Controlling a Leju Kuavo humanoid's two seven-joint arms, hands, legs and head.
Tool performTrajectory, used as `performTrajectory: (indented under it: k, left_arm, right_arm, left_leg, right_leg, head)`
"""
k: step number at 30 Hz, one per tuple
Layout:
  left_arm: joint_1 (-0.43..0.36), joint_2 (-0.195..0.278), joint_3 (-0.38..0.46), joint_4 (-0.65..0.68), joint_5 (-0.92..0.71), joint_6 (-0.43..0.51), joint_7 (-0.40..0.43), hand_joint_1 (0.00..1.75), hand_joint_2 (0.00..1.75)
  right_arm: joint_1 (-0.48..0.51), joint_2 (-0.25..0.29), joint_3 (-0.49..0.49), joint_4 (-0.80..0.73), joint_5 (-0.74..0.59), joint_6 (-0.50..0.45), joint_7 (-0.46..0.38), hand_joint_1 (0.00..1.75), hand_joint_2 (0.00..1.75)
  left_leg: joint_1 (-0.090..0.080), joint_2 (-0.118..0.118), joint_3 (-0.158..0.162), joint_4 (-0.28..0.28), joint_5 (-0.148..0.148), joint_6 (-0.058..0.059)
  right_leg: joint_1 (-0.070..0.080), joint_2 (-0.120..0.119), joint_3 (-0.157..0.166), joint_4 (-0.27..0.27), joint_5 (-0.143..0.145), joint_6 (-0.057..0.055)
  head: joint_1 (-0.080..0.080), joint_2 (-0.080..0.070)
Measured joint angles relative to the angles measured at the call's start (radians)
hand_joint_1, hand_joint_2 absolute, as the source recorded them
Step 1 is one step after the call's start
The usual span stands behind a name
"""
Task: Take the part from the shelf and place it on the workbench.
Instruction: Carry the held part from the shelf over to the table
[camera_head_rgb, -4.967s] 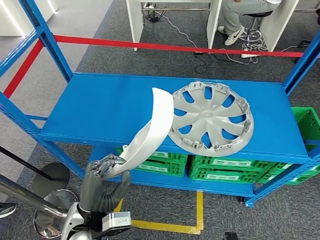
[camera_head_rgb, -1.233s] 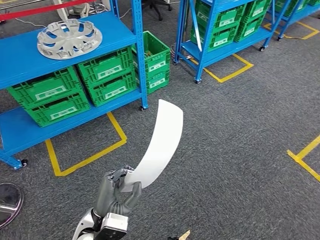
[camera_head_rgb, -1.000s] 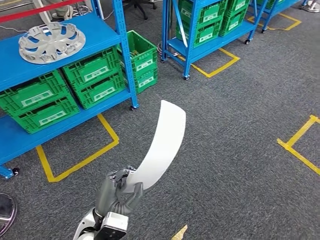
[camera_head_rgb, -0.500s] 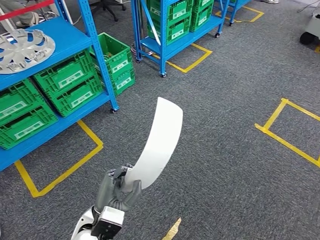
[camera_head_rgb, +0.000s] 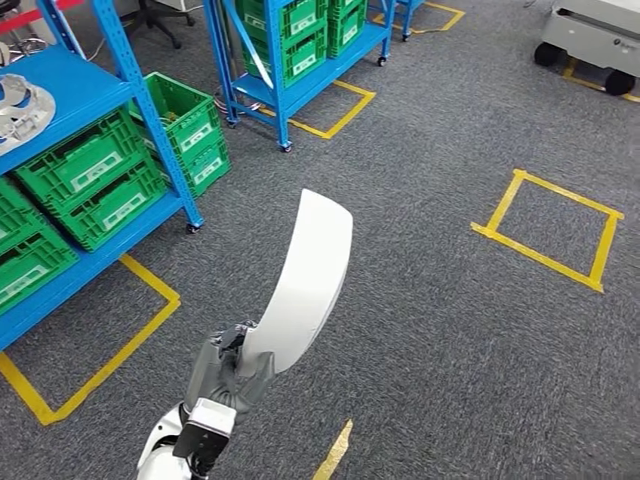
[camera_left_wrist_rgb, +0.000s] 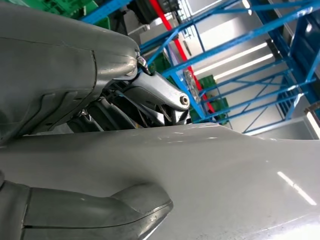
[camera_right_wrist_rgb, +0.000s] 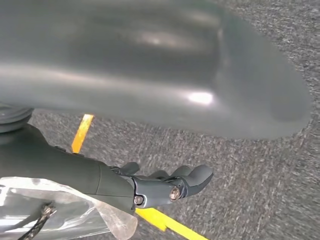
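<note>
Grey carpet (camera_head_rgb: 453, 330) is crossed mid-carry; the curved white plastic part (camera_head_rgb: 309, 280) is gripped by left-hand fingers (camera_head_rgb: 226, 375); a counter must be found.

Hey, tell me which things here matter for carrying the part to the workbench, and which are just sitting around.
Part of the job:
- curved white part, gripped at its lower end
- left hand, holding it

Just lying about:
- green crates on the blue shelf
- silver wheel cover
- yellow floor tape
- right hand, holding nothing
</note>
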Motion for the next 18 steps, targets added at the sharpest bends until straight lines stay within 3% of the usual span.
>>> performTrajectory:
  k: [2,4,5,7,9,10,13,16,18]
  left_arm:
    - [-0.001,-0.001,0.004,0.002,-0.005,-0.002,-0.002,1.75,1.75]
    - [-0.003,-0.002,0.007,0.002,-0.008,-0.003,-0.003,1.75,1.75]
    - [-0.004,-0.002,0.008,0.003,-0.009,-0.003,-0.004,1.75,1.75]
    - [-0.003,0.000,0.012,0.007,-0.010,-0.004,-0.005,1.75,1.75]
    - [-0.003,0.002,0.015,0.013,-0.011,-0.003,-0.005,1.75,1.75]
    - [-0.003,0.003,0.016,0.015,-0.011,-0.003,-0.005,1.75,1.75]
    - [-0.003,0.003,0.017,0.017,-0.013,0.000,-0.005,1.75,1.75]
    - [-0.003,0.003,0.017,0.017,-0.013,0.000,-0.005,1.75,1.75]
    - [-0.001,0.002,0.022,0.018,-0.015,0.003,-0.005,1.75,1.75]
  right_arm:
    - [0.001,0.000,-0.004,0.000,0.003,0.000,0.006,0.00,0.00]
    - [0.004,0.000,-0.008,0.000,0.006,0.000,0.010,0.00,0.00]
    - [0.003,0.000,-0.009,0.000,0.007,0.000,0.011,0.00,0.00]
    - [-0.002,0.000,-0.013,0.000,0.008,0.000,0.011,0.00,0.00]
    - [-0.003,0.001,-0.015,0.000,0.011,0.000,0.012,0.00,0.00]
    - [-0.003,0.001,-0.016,0.000,0.015,0.000,0.011,0.00,0.00]
    - [0.000,0.001,-0.016,0.000,0.026,0.000,0.011,0.00,0.00]
    - [0.001,0.001,-0.016,0.000,0.028,0.000,0.011,0.00,0.00]
    - [0.002,0.003,-0.016,0.000,0.035,0.001,0.010,0.00,0.00]
  left_leg:
    - [-0.001,0.013,-0.001,-0.001,0.001,-0.011]
    - [0.001,-0.008,-0.008,0.021,-0.021,-0.022]
    - [0.003,-0.029,-0.024,0.059,-0.048,-0.027]
    - [0.008,-0.065,-0.077,0.185,-0.116,-0.032]
    - [0.009,-0.073,-0.116,0.276,-0.142,-0.034]
    - [0.010,-0.074,-0.112,0.270,-0.125,-0.033]
    - [0.010,-0.081,-0.060,0.164,-0.053,-0.029]
    - [0.010,-0.087,-0.043,0.129,-0.034,-0.027]
    - [0.009,-0.118,-0.015,0.059,-0.018,-0.018]
  right_leg:
    - [0.001,0.014,-0.003,-0.004,0.005,-0.011]
    - [-0.002,0.029,-0.004,-0.012,0.014,-0.025]
    - [-0.005,0.037,-0.004,-0.016,0.019,-0.032]
    - [-0.004,0.055,-0.009,-0.017,0.025,-0.040]
    - [-0.002,0.078,-0.014,-0.014,0.028,-0.042]
    - [-0.001,0.089,-0.016,-0.013,0.029,-0.041]
    - [-0.001,0.113,-0.017,-0.007,0.030,-0.039]
    - [-0.001,0.117,-0.017,-0.006,0.030,-0.039]
    - [-0.004,0.140,-0.030,-0.003,0.036,-0.024]
  head:
    - [0.000,0.000]
    - [-0.002,0.000]
    - [-0.004,0.000]
    - [-0.007,0.000]
    - [-0.007,0.000]
    - [-0.007,0.000]
    - [-0.007,0.000]
    - [-0.007,0.000]
    - [-0.007,0.000]
